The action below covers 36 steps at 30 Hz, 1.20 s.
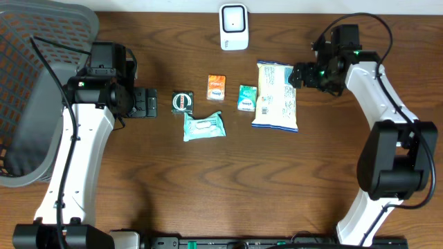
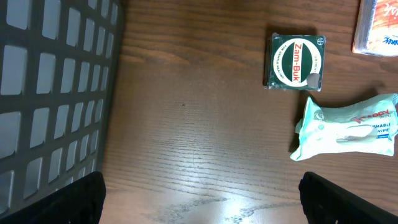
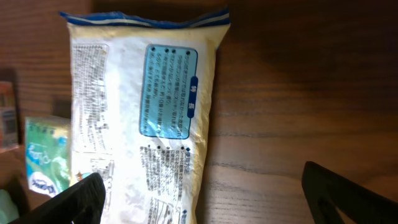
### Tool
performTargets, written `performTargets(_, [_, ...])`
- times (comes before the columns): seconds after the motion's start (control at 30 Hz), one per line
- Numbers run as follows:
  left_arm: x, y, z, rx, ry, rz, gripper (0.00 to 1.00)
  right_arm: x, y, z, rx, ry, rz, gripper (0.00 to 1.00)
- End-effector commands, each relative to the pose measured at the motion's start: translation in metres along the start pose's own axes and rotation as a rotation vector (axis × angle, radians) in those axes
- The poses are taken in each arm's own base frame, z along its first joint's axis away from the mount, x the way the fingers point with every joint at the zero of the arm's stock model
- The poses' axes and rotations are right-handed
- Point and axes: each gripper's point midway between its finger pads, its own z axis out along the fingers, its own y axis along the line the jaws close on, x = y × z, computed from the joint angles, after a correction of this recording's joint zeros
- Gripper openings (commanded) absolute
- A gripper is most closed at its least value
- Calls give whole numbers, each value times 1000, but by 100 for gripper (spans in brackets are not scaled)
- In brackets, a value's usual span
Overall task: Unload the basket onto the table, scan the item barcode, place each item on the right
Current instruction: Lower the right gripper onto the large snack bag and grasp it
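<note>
Dark wood-grain table (image 1: pixel 208 180), white scanner (image 1: pixel 234 26), cream bag (image 1: pixel 275 95) with blue panel, orange packet (image 1: pixel 217 88), green tin (image 1: pixel 183 102)

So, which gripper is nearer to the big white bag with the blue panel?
Right. The right gripper is open, close at the edge of the white bag. The left gripper is far on the other side, beyond the Zam-Buk tin.

left gripper (image 1: pixel 147 104): jaws wide apart, pointing inward | right gripper (image 1: pixel 297 75): jaws wide apart, pointing inward
</note>
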Motion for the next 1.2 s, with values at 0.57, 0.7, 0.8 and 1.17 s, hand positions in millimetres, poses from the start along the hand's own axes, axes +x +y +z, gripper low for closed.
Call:
performTargets(0.57, [3,1,4,-10,14,8,98,42,26,50,-322,188,21,79])
performTargets(0.7, [3,1,4,-10,13,8,98,46,25,52,-323,191,21,79])
performTargets(0.8, [3,1,4,-10,14,8,98,53,22,59,-323,193,25,78])
performTargets(1.17, [3,1,4,-10,14,8,98,77,33,79,-441,169,50,16])
